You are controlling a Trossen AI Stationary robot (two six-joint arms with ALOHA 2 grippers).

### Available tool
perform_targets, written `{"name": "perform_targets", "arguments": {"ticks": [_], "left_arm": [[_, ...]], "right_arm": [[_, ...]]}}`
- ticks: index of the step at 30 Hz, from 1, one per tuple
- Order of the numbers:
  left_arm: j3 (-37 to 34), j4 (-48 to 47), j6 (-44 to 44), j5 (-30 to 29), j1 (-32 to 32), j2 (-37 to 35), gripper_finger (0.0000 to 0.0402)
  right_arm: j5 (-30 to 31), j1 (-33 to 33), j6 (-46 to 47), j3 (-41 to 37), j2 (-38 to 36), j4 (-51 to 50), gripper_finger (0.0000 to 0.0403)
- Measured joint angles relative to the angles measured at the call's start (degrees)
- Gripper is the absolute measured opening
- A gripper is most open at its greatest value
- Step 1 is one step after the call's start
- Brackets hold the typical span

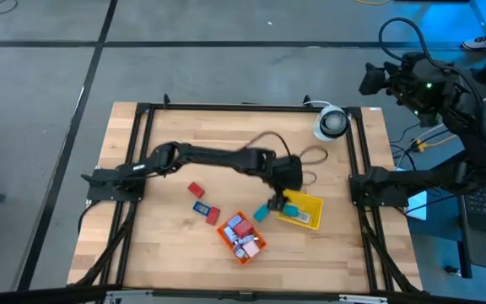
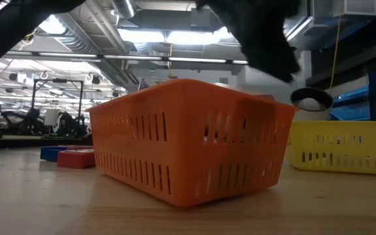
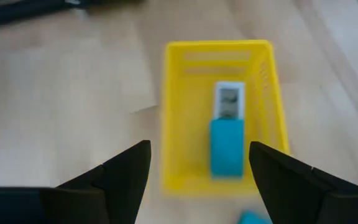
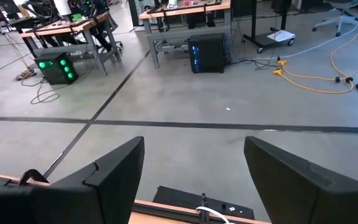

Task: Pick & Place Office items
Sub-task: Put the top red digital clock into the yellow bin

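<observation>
My left gripper [image 1: 275, 205] [image 3: 199, 149] hangs open over the near-left edge of the yellow tray [image 1: 302, 211], touching nothing. In the left wrist view a teal piece [image 3: 227, 147] and a white-grey piece [image 3: 229, 101] lie in the yellow tray [image 3: 174, 112]. Another teal piece [image 1: 261, 214] [image 3: 253, 218] lies on the table beside it. The orange tray [image 1: 241, 251] [image 2: 188, 147] holds several small pieces [image 1: 241, 234]. Two red pieces [image 1: 196, 190] [image 1: 213, 215] and a blue one [image 1: 199, 206] lie on the wood to its left. My right gripper [image 1: 380, 67] [image 4: 194, 143] is open and parked at the table's right edge.
A black frame rail [image 1: 146, 160] borders the wooden table. A white round object [image 1: 331, 122] and a loose cable [image 1: 310, 156] sit near the far right corner. In the low view the red and blue pieces [image 2: 70, 156] lie left of the orange tray.
</observation>
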Motion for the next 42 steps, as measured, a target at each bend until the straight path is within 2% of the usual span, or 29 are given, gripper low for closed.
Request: {"name": "perform_targets", "arguments": {"ticks": [5, 8, 10, 14, 19, 26, 29, 34, 42], "left_arm": [[-0.39, -18.31, 5.9, -1.21, 2.35, -4.07, 0.027], [-4.91, -25.29, 6.9, -0.36, 3.26, -5.61, 0.0271], [-9.55, -26.52, 6.29, 1.41, 3.61, -7.35, 0.027], [-22.6, -25.8, 5.94, 1.54, 3.42, -13.06, 0.0268], [-39.42, -22.88, 4.87, 1.11, 2.43, -23.84, 0.0268], [-56.74, -13.4, 6.9, -6.65, -0.47, -37.29, 0.0268], [-62.09, -11.33, 10.17, -10.19, -2.43, -39.78, 0.0268], [-68.96, -10.18, 11.97, -12.59, -3.68, -40.33, 0.0267], [-72.88, -4.11, 12.2, -11.89, -1.64, -40.38, 0.0267]], "right_arm": [[-0.85, 0.0, -0.02, 0.0, 0.33, -0.04, 0.0284], [-1.39, 0.02, -0.25, 0.0, 0.41, -0.04, 0.0284], [-1.55, 0.01, -0.5, 0.0, 0.4, -0.07, 0.0284], [-1.54, 0.02, -1.76, 0.0, 0.4, -0.92, 0.0284], [-1.54, 0.0, -1.99, 0.0, 0.4, -2.77, 0.0284], [-2.2, 0.01, -1.88, -0.01, 0.61, -2.95, 0.0284], [-2.85, 0.0, -1.45, 0.0, 1.08, -2.97, 0.0284], [-4.39, 0.01, -0.89, -0.02, 2.26, -2.97, 0.0284], [-4.57, 0.02, -0.44, -0.02, 4.28, -2.97, 0.0284]]}}
